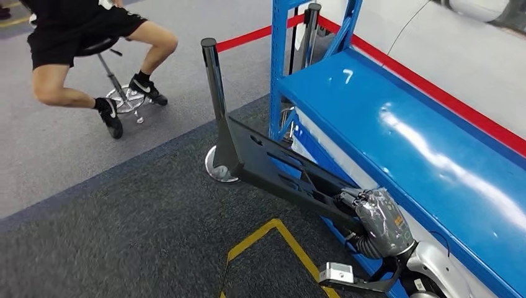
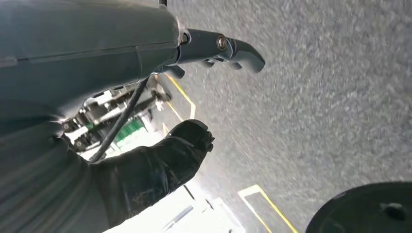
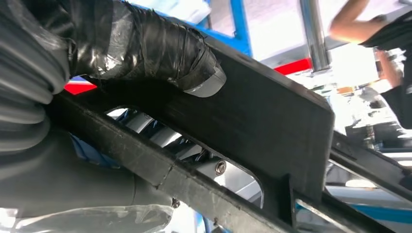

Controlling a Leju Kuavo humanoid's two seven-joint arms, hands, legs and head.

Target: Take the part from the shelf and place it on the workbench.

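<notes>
The right hand (image 1: 379, 218), wrapped in clear film and dark tape, grips the part (image 1: 282, 171) at its near end; in the right wrist view the taped thumb (image 3: 160, 51) lies against the part's underside while the rest of the hand closes over its upper side. The part is a long, flat, matte black panel with several cut-out slots and a raised edge, and it reaches away from the hand, up and to the left, held in the air above the dark carpet (image 1: 124, 236) and just beside the front edge of the blue shelf (image 1: 397, 143). The shelf's glossy blue deck lies to the right of the hand and runs away from it. Just left of the hand, yellow floor tape (image 1: 273, 233) marks an angled outline on the carpet. The left hand (image 2: 194, 138) hangs over the carpet with its dark fingers loosely curled and nothing in them. Past the part's far tip stands a black barrier post (image 1: 214, 93) on a round metal base, close to the shelf's blue upright. Farther still, on the lighter grey floor, a person (image 1: 80, 43) sits on a stool (image 1: 121, 93).
</notes>
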